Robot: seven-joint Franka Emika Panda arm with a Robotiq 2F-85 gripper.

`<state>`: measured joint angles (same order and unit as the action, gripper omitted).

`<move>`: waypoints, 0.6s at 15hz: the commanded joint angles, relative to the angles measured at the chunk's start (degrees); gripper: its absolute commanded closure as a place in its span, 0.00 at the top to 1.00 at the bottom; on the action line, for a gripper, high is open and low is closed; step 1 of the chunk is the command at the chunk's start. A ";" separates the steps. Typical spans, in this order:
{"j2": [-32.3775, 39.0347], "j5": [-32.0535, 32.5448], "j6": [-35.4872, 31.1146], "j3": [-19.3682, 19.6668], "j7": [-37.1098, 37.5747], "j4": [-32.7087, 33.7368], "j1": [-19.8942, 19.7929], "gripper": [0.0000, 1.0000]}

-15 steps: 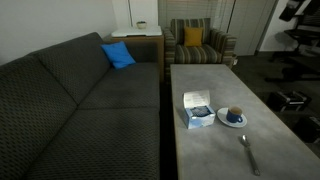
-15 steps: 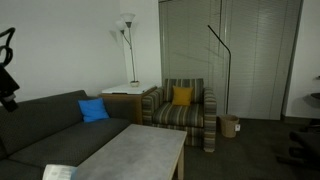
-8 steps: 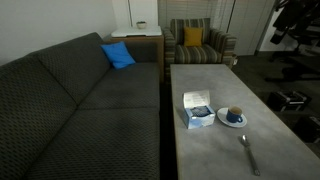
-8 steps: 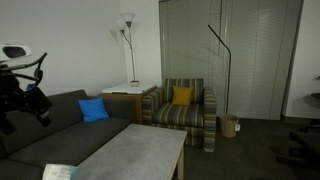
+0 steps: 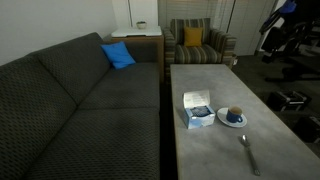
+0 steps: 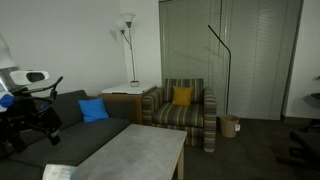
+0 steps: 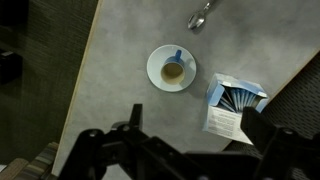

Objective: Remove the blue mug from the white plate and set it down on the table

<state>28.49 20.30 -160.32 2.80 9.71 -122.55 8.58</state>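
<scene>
Hand: my hand hangs high over the desk with its fingers spread wide apart and nothing between them. In the wrist view I see it only as a dark shape along the bottom edge.
Mug: the blue mug stands upright in the middle of the white plate, well clear of my hand.
Plate: it lies flat on the grey desk, on the side away from the sofa.
Box: a white-and-blue box lies just beside the plate on the sofa side, and the wrist view shows a narrow gap between them.
Spoon: a spoon lies on the desk near the plate, not touching it.
Arm: my arm shows raised at the upper corner in an exterior view.
</scene>
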 commanded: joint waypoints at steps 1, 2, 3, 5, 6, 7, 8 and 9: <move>-0.04 -1.29 0.43 0.99 -0.99 0.27 1.15 1.00; -0.77 -0.44 -1.70 1.56 -0.42 -0.98 1.73 1.00; 0.26 -1.52 -1.93 0.41 -2.12 -0.25 0.64 1.00; 4.48 -6.12 -0.15 -2.96 -6.28 3.66 -3.03 1.00; 6.67 -9.26 0.40 -5.09 -9.22 5.19 -5.22 1.00; 8.96 -11.81 0.67 -6.56 -11.79 6.85 -6.84 1.00; 11.16 -13.74 1.39 -7.58 -13.72 8.58 -8.10 1.00; 13.56 -15.28 1.91 -8.74 -15.87 10.49 -9.57 1.00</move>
<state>34.71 9.32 -160.34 -2.00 -0.03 -118.56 3.94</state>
